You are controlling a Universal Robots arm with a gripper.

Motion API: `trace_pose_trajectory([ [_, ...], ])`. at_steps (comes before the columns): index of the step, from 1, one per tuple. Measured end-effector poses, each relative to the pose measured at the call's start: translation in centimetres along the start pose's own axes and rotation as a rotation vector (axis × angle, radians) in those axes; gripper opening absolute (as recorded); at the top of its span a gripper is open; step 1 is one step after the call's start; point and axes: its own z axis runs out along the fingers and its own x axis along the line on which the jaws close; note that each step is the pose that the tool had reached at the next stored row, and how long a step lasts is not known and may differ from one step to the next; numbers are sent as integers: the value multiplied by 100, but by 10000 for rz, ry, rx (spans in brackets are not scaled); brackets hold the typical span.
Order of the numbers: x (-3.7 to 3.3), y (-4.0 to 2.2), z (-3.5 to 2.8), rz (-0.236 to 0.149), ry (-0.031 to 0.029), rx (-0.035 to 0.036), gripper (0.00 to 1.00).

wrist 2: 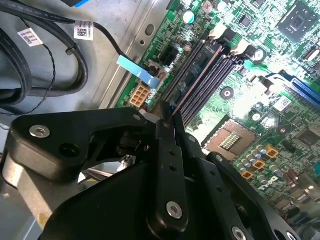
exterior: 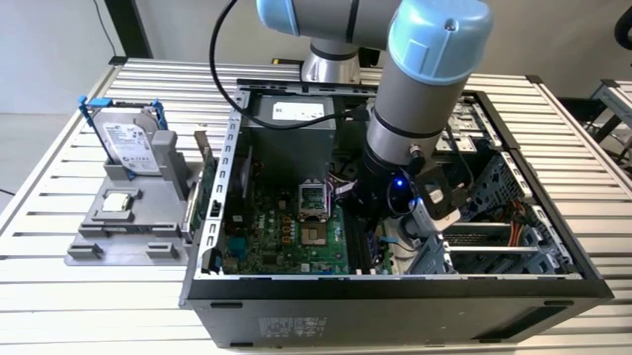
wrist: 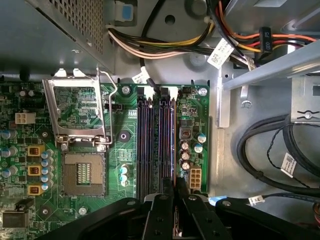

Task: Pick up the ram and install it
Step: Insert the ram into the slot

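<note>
Ribbed metal table (exterior: 59, 296) under everything. On it, an open computer box (exterior: 395, 285), laid on its side to turn the green board (exterior: 286, 237) up for easy work from above. In the exterior view, at 9 o'clock from the box, a grey stand (exterior: 129, 222) propping a silver hard drive (exterior: 133, 144) upright and keeping a small square chip (exterior: 118, 201) flat, likely for easy grabbing. Big blue-grey arm (exterior: 425, 96) pointing straight down into the box, over the 3 o'clock side of the board.

Black gripper (wrist: 172, 183) low over the long black slots (wrist: 145, 145), just beside the empty chip socket (wrist: 82, 172). Fingers (wrist 2: 167, 165) almost together, with only a thin gap between. Seems to be pinching the ram (wrist 2: 173, 116) there, standing on edge and lined up with the slots, probably to go straight down into one. Hard to be sure of the grip, even with a good length of the stick peeking out. Cannot tell whether touching a slot yet.

Ram: seen mostly edge-on, a long dark stick with a purple-brown shine running out from the fingertips along the slots. Dark chips and part of the flat side on show in the second wrist view.
</note>
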Motion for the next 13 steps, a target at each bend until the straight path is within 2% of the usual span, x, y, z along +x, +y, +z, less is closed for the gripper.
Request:
trace_pose_trajectory([
  [5, -1, -1, 6, 0, 1, 60, 0],
  [13, -5, -1, 7, 6, 7, 67, 0],
])
